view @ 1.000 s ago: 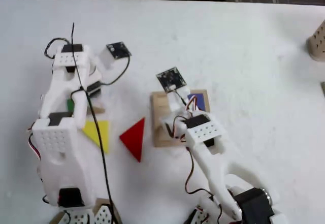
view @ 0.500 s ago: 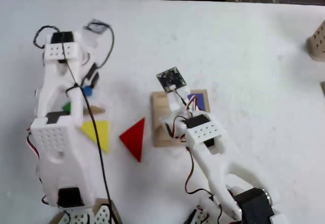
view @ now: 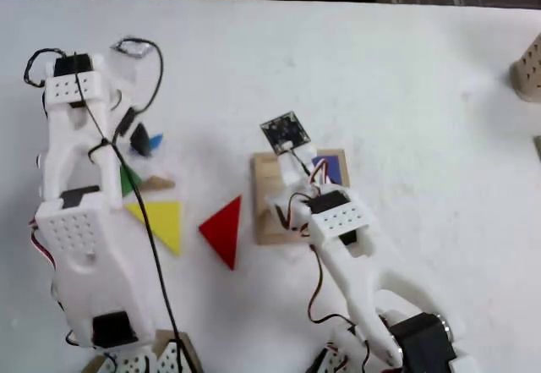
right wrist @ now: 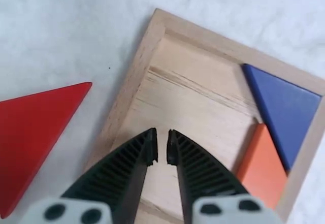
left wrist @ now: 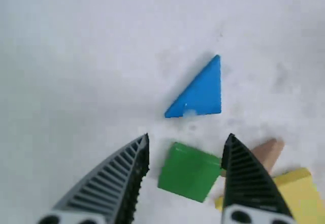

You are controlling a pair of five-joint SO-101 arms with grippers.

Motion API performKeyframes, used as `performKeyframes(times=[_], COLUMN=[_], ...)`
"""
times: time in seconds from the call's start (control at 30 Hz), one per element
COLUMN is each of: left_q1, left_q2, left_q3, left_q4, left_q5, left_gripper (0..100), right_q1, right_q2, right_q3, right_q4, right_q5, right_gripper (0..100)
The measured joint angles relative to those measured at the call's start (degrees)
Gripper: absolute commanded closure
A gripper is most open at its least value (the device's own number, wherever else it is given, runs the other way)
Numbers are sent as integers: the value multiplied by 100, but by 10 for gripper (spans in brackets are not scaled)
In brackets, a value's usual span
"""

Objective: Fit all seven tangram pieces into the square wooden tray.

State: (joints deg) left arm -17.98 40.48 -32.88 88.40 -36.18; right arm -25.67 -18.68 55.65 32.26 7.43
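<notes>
Your left arm has swung away from the square wooden tray (view: 264, 212) over the last second, uncovering the loose pieces it was hiding; the right arm has not moved.

The tray (right wrist: 137, 66) lies flat on the white surface (view: 406, 94). Inside it sit a dark blue piece (right wrist: 282, 107), in the corner farthest from the red triangle (view: 224, 229), and an orange piece (right wrist: 259, 163) touching it. The rest of the tray floor is bare wood. Your right claw (right wrist: 161, 132) hangs over that bare floor with its fingers almost together and nothing between them. From above, that arm's wrist covers much of the tray.

Just beside the tray's rim, not touching it, lies the red triangle (right wrist: 35, 132). Farther from the tray is the yellow triangle (view: 161, 219). Beyond that, a green piece (view: 128, 178) and a tan piece (view: 156, 183) lie close together, with the left arm crossing over part of the green one. The small blue triangle (view: 155, 142) lies nearer the tray than the green piece.

Your left claw (left wrist: 187, 138) hangs above the green piece (left wrist: 189, 172) with its fingers wide apart, holding nothing. The small blue triangle (left wrist: 200, 94) lies just past its tips, and the tan piece (left wrist: 266, 153) and yellow triangle (left wrist: 299, 193) are beside one finger.

Well apart from the tray, on the side away from the loose pieces, a pale wooden object with holes (view: 528, 73) stands at the edge of the surface.
</notes>
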Motion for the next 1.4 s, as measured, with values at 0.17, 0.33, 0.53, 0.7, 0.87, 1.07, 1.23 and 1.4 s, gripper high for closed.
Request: performKeyframes(times=[0.17,0.33,0.53,0.7,0.87,1.07,1.23,1.4], left_q1=[0,53,299,387,387,387,387,387], left_q2=[176,554,624,624,791,958,976,1029], left_q3=[-9,-9,-9,-9,-53,-176,-202,-246], left_q4=[-642,-774,-809,-1011,-1178,-1187,-1187,-1187], left_q5=[-1284,-2154,-2295,-2295,-2295,-2295,-2295,-2295], left_gripper=[762,762,762,762,766,766,767,767], right_q1=[0,0,0,0,0,0,0,0], right_q2=[0,0,0,0,0,0,0,0], right_q3=[0,0,0,0,0,0,0,0], right_q4=[0,0,0,0,0,0,0,0], right_q5=[0,0,0,0,0,0,0,0], right_gripper=[954,954,954,954,954,954,954,954])
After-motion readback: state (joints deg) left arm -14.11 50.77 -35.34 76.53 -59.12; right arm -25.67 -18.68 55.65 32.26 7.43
